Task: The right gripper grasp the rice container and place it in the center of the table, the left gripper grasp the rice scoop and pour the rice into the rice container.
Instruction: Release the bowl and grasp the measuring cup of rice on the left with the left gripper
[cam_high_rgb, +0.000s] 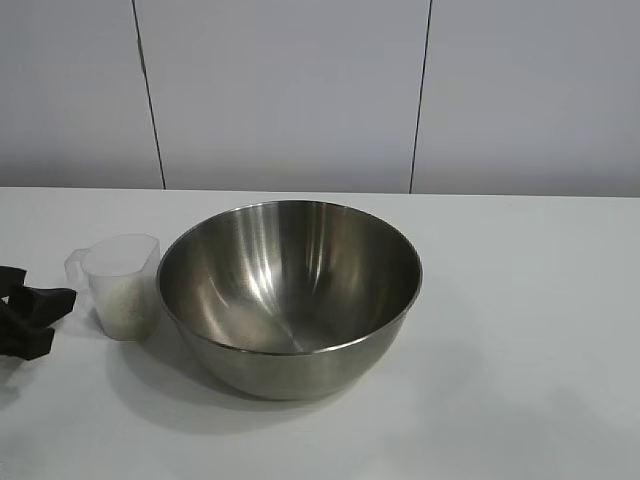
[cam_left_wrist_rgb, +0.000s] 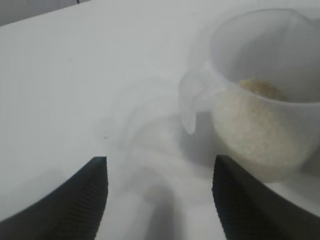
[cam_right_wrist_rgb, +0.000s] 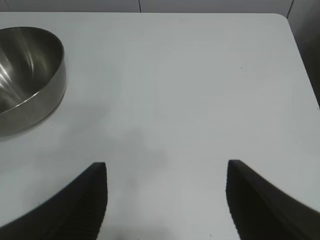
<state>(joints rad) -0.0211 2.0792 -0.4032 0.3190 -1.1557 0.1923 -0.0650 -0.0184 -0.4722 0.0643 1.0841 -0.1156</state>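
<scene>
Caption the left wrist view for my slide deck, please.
Open left gripper nears the rice scoop, its handle facing the gripper, part-filled with rice, on the table.

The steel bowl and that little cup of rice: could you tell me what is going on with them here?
The bowl sits mid-table, empty. Beside it stands the plastic cup, part full of rice. The left gripper, fingers open, is near the cup's handle and holds nothing. The right gripper hangs open over bare table, away from the bowl.
</scene>
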